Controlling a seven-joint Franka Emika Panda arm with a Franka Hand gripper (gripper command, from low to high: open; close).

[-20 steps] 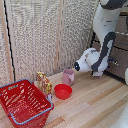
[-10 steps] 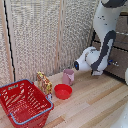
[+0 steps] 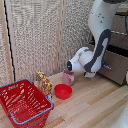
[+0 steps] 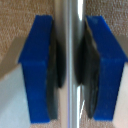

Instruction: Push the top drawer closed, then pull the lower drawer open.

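At the exterior view's right stands the brown cabinet. Its top drawer (image 3: 121,24) sits flush, and a dark gap shows above the lower drawer (image 3: 118,68), whose front stands out a little. My gripper (image 3: 103,64) is at the lower drawer's front, mostly hidden behind the white arm. In the wrist view my gripper (image 4: 70,65) has blue fingers (image 4: 36,70) with black pads, and these press from both sides on the drawer's thin metal bar handle (image 4: 73,25).
A red basket (image 3: 22,102) stands at the exterior view's lower left. A yellow-orange toy (image 3: 44,82), a red bowl (image 3: 63,91) and a pink cup (image 3: 68,78) sit on the wooden table (image 3: 95,107). A woven screen (image 3: 40,35) forms the back.
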